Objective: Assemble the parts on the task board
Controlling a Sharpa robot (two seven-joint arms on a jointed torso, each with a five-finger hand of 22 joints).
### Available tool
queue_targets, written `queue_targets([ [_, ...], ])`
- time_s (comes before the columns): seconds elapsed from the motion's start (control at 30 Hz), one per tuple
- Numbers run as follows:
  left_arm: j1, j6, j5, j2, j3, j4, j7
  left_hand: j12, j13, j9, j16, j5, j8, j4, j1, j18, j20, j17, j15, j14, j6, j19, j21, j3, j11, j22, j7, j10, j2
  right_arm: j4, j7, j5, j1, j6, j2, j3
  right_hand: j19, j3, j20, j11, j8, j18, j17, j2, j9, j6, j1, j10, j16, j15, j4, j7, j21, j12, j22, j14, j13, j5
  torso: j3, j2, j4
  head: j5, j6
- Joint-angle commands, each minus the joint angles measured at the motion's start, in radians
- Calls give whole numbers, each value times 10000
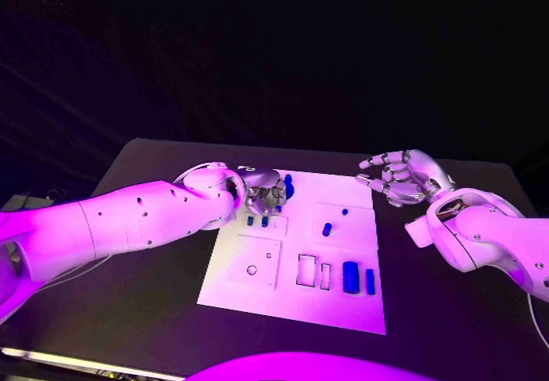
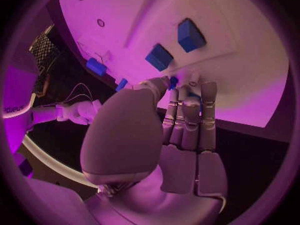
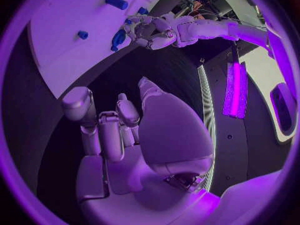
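The white task board [image 1: 300,298] lies in the middle of the black table. My left hand [image 1: 261,194] hangs over its far left corner, fingers pointing down. Its thumb and a finger pinch a small blue part [image 2: 172,81]. Just below the fingertips two blue parts [image 1: 251,221] [image 1: 266,221] stand in the board, seen close up as blocks [image 2: 190,35] [image 2: 160,56]. Another blue part [image 1: 289,186] sits beside the hand. My right hand [image 1: 401,178] hovers off the board's far right edge, fingers partly curled and holding nothing.
More blue parts stand mid-board [image 1: 328,229] [image 1: 344,212], and two long ones [image 1: 351,277] [image 1: 370,281] lie near the right edge. Rectangular slots [image 1: 307,270] and a round hole [image 1: 251,270] mark the board's near half. Bare black table [image 1: 137,302] surrounds the board.
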State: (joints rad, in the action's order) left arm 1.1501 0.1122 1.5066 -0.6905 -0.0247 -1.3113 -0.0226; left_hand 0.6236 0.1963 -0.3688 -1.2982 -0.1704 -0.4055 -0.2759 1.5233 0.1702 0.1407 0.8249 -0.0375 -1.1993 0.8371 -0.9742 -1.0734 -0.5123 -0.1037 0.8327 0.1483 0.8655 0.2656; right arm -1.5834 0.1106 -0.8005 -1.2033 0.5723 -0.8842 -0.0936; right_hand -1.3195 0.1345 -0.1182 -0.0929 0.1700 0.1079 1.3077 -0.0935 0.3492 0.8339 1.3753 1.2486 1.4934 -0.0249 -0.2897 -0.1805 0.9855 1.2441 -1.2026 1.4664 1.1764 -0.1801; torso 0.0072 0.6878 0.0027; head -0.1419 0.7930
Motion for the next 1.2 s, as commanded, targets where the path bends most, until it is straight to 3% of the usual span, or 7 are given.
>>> queue_targets([
  [0.03,-28,1,-55,37,1,29,61,-40,-14,14,-63,59,42,-13,-4,-54,-16,38,2,-101,76,-128,-97,-63,2,86,-17,78,-87,-20,72,-81,12,-25,-8,1,62,34,-18,1,40,90,967,12,-12,24,-33,-91,-30,77,-3,18,-63,-57,9,580,-7,-33,8,6,-3,10,7],
  [0.57,-58,-139,-118,108,-51,77,178,-195,-117,21,-309,94,58,146,52,-131,-48,274,48,-352,302,-432,-493,-286,57,562,-35,316,-125,-33,60,-76,15,-28,-19,1,63,74,-15,5,50,91,968,85,-16,37,-72,-72,-38,82,-26,21,-89,-62,12,580,-16,-32,4,-3,1,8,31],
  [0.87,-68,-2,-37,118,-81,101,203,-581,-270,-63,-806,128,67,722,188,-302,-249,1099,310,-1028,1063,-1088,-1326,-823,347,1571,-134,1349,-352,-37,53,-72,15,-28,-17,1,67,84,-14,5,52,93,957,118,-17,40,-102,-66,-45,83,-31,21,-108,-62,19,577,-19,-32,2,-1,13,30,26],
  [1.2,-72,609,-132,44,-70,105,274,-1018,-334,-71,-864,120,326,1189,147,-342,-334,1193,350,-1184,1244,-1205,-1621,-1219,357,1878,-118,1746,-412,-40,61,-72,15,-29,-3,1,67,84,-14,5,52,93,957,118,-17,40,-102,-66,-45,83,-31,21,-108,-62,19,577,-19,-32,2,-10,7,36,-16],
])
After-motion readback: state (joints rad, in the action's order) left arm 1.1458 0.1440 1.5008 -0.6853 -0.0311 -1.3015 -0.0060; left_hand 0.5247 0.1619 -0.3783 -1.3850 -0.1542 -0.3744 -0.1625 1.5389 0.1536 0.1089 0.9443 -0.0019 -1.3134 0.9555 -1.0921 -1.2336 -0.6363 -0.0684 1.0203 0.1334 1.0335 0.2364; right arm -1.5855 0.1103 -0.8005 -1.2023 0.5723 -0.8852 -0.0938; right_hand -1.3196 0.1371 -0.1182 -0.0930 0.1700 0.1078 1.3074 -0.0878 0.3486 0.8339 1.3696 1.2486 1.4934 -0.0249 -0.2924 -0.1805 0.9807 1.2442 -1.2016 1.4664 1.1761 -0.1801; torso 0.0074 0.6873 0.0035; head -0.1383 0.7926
